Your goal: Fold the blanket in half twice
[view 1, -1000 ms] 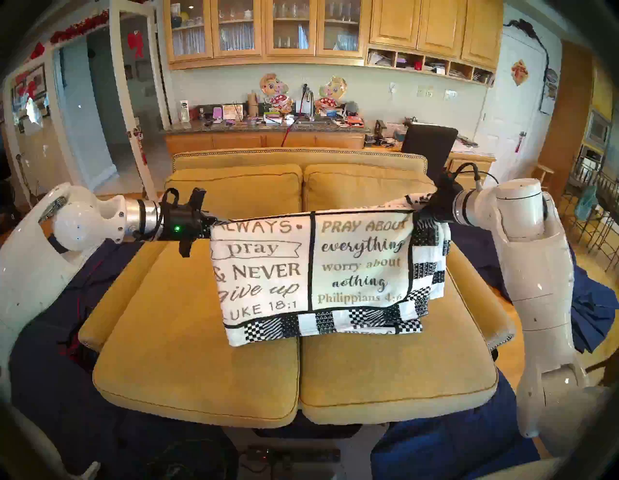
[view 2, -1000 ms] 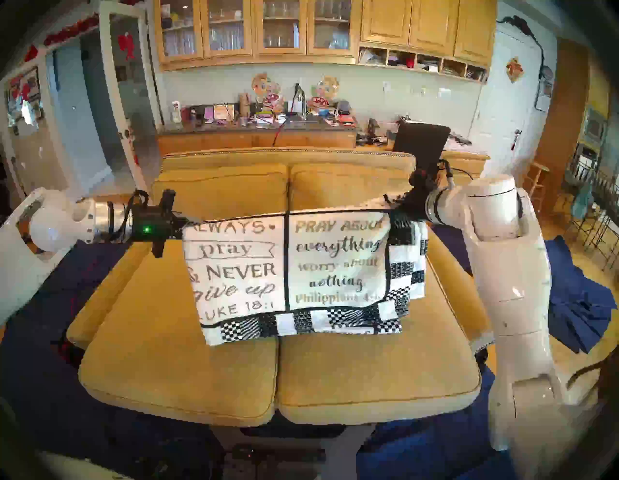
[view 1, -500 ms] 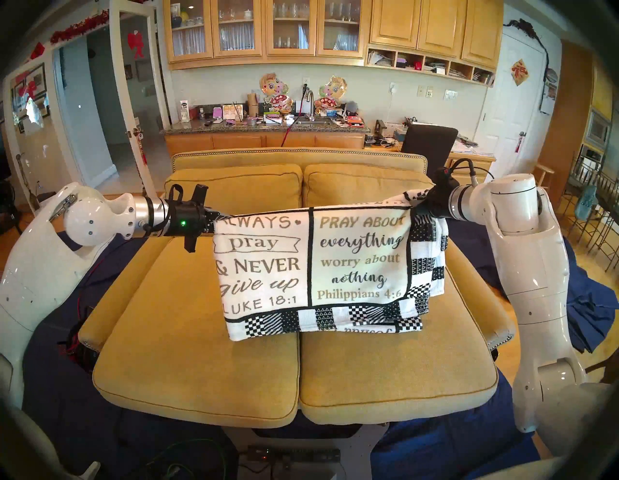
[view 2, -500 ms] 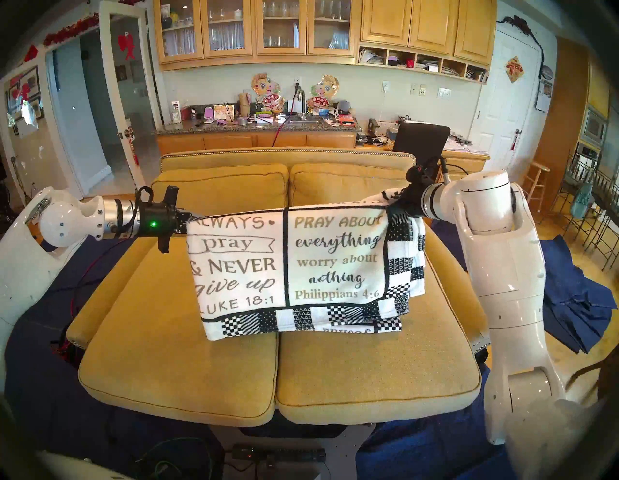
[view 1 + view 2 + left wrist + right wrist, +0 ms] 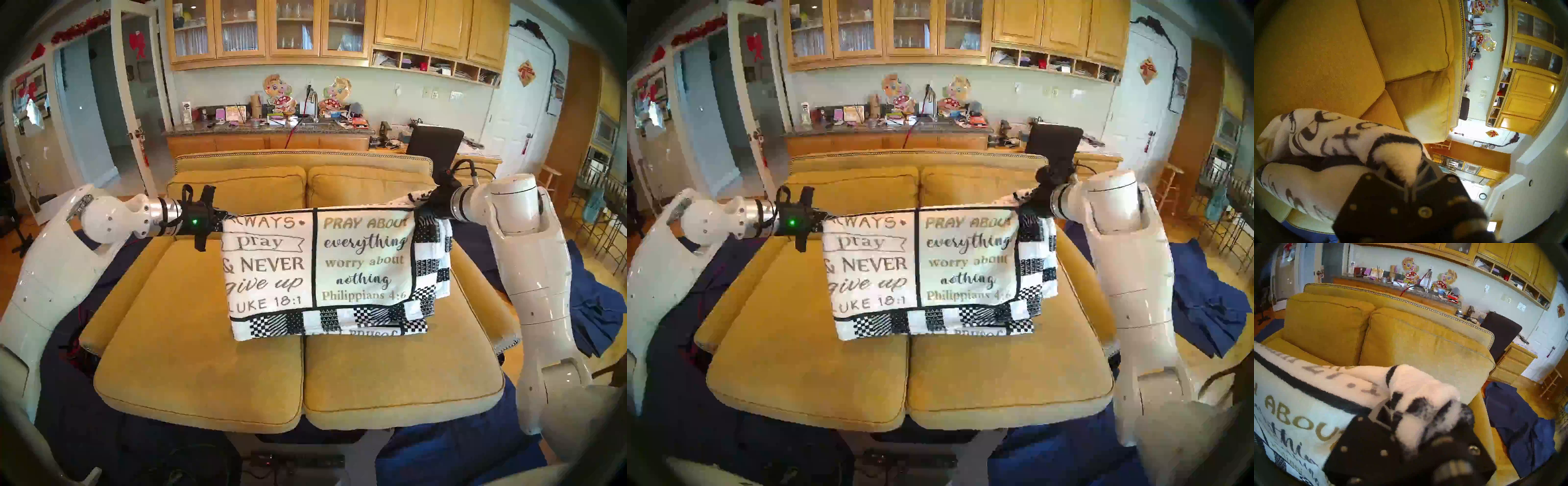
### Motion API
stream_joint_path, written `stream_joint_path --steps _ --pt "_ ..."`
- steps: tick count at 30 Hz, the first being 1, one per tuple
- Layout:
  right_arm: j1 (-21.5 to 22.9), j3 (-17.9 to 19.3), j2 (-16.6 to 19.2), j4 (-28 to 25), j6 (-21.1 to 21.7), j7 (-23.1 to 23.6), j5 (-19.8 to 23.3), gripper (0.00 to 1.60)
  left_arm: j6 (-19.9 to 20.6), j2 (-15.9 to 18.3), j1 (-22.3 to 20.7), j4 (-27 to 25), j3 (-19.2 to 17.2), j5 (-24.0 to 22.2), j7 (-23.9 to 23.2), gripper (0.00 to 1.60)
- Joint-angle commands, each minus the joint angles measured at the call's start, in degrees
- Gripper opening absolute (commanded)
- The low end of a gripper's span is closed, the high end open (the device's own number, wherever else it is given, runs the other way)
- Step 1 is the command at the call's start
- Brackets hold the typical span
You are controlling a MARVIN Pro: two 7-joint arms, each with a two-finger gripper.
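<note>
Head view: both pincers (image 5: pixel 226 217) (image 5: pixel 419 203) clamp the blanket (image 5: pixel 319 268) above a yellow sofa (image 5: pixel 203 356).

Blanket (image 5: pixel 932 268) – folded, hung between my left gripper (image 5: pixel 822 217) and right gripper (image 5: pixel 1022 203) | both clamped on top corners | yellow sofa (image 5: pixel 803 366) beneath | navy cloth (image 5: pixel 1203 305) on floor.

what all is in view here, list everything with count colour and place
blanket: one, white with gold and grey lettering and checkered border, hanging folded over the sofa seat
sofa: one, mustard yellow, centre
navy cloths: several, dark blue, around the sofa sides and floor
cabinets: wooden, upper wall
counter: cluttered, behind the sofa
black chair: one, behind the sofa's right end
left gripper: black, shut on the blanket's top left corner
right gripper: black, shut on its top right corner
</note>
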Motion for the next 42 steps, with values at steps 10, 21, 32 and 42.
stream_joint_path --steps 10,21,32,42 --pt "3.7 1.6 1.1 5.1 -0.1 -2.7 -1.9 0.00 -3.5 -7.8 -8.8 5.9 3.1 2.7 1.0 0.00" --pt "4.3 1.3 0.8 10.3 -0.1 -2.8 -1.9 0.00 -5.3 -13.0 -12.1 11.4 5.9 4.7 1.8 0.00" --pt "5.7 1.1 0.2 14.0 -0.4 -3.0 -1.8 0.00 -7.0 -17.2 -15.3 16.9 8.0 6.6 2.5 0.00" --pt "7.5 0.8 -0.8 17.4 -0.6 -3.4 -1.8 0.00 -8.4 -20.9 -18.6 22.2 9.5 8.5 3.2 0.00"
